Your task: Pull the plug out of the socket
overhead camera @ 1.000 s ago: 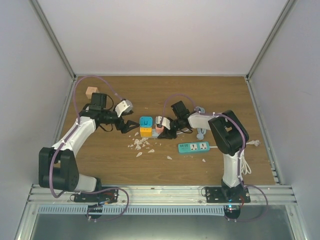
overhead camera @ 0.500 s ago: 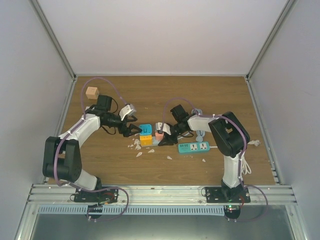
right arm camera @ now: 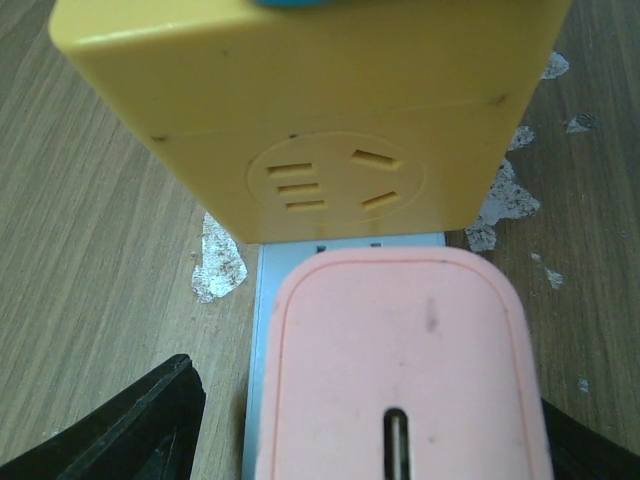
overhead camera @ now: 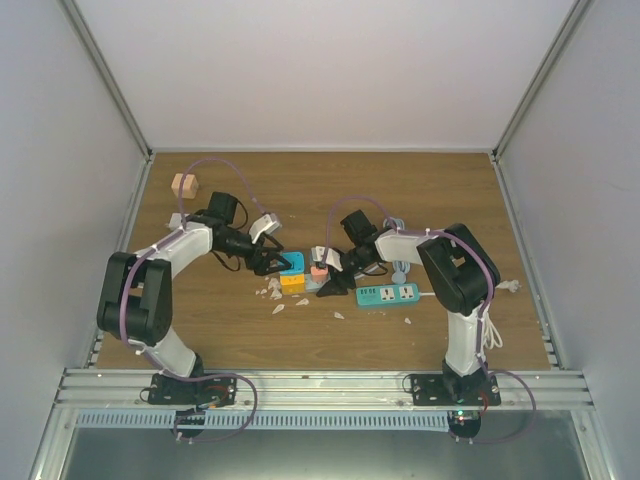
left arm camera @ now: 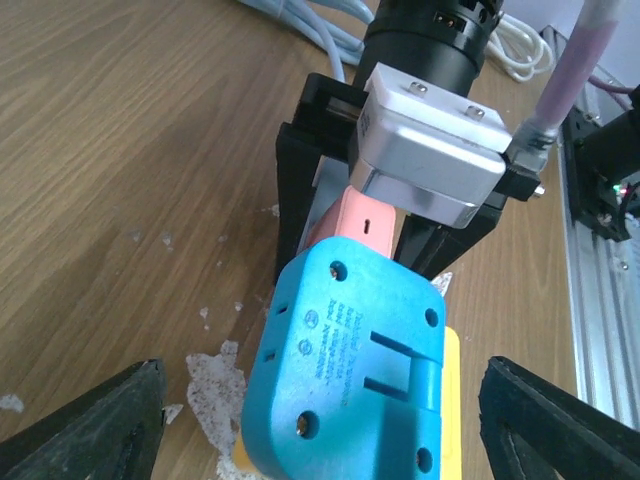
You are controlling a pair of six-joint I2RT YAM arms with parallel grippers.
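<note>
The socket, a pale grey-blue strip [right arm camera: 260, 300], lies on the wooden table under a pink plug [right arm camera: 400, 370] and a yellow adapter [right arm camera: 300, 110] topped by a blue adapter [left arm camera: 350, 370]. In the top view the pink plug [overhead camera: 318, 270] stands just right of the blue and yellow stack [overhead camera: 291, 272]. My right gripper [overhead camera: 324, 274] is open, its black fingers [right arm camera: 130, 420] astride the pink plug with a gap on the left side. My left gripper [overhead camera: 277, 262] is open, its fingers [left arm camera: 90, 430] wide on either side of the blue adapter, not touching it.
A teal power strip [overhead camera: 387, 294] lies right of the plugs. White flakes [overhead camera: 272, 292] litter the wood near the stack. A wooden cube [overhead camera: 184, 185] sits at the back left. Pale cable [overhead camera: 400, 265] coils by the right arm and white cord [overhead camera: 495, 320] lies farther right.
My left gripper has swung right and nearer, up to the blue adapter. The right gripper and the plugs shifted slightly nearer a second ago, then held still.
</note>
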